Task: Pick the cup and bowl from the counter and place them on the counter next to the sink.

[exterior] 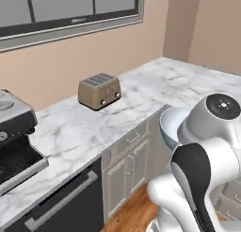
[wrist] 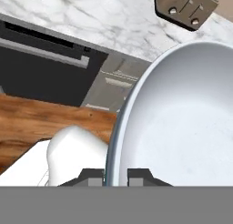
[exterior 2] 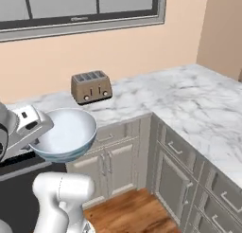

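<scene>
The room has peach walls, a dark-framed window and a warm wood plank floor. An L-shaped white marble worktop [exterior 2: 189, 104] with grey veining tops beige-grey panelled cabinets [exterior 2: 118, 161], beside a black dishwasher front [exterior: 70, 203] with a bar handle. The round, glossy, pale blue-white bowl [exterior 2: 64, 135] hangs in the air off the worktop's front edge, the gripper [wrist: 116, 175] jaws clamped on its rim. A boxy bronze metal toaster [exterior: 99, 91] sits by the wall.

The bowl [exterior 2: 64, 132] looked glossy and smooth, the bench [exterior: 141, 92] was polished white marble with grey veins, the toaster [exterior: 99, 90] brushed metal, the floor [exterior 2: 127, 213] varnished wood.
</scene>
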You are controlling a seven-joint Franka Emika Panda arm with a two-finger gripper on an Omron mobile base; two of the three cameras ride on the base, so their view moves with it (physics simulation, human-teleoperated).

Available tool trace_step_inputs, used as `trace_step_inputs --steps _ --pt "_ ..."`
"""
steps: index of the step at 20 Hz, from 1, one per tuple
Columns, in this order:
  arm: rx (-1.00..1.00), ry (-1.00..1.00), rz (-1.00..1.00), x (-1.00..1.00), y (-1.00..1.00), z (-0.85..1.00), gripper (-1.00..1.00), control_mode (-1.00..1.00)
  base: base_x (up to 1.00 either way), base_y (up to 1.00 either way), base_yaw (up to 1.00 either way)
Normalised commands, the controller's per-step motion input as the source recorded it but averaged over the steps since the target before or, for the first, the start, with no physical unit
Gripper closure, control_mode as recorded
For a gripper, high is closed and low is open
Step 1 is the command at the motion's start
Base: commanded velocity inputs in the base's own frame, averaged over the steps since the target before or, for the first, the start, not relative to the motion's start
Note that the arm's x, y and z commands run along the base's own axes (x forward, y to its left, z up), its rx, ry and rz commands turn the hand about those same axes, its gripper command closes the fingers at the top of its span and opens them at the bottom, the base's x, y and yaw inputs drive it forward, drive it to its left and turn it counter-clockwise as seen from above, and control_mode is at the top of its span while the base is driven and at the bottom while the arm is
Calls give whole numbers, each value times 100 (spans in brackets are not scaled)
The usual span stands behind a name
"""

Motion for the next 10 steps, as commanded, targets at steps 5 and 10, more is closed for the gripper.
trace_step_inputs --steps 5,10 --pt "0 0 0 0 0 0 100 100 6 -56 -58" --pt "0 0 0 0 0 0 100 100 0 -20 -54"
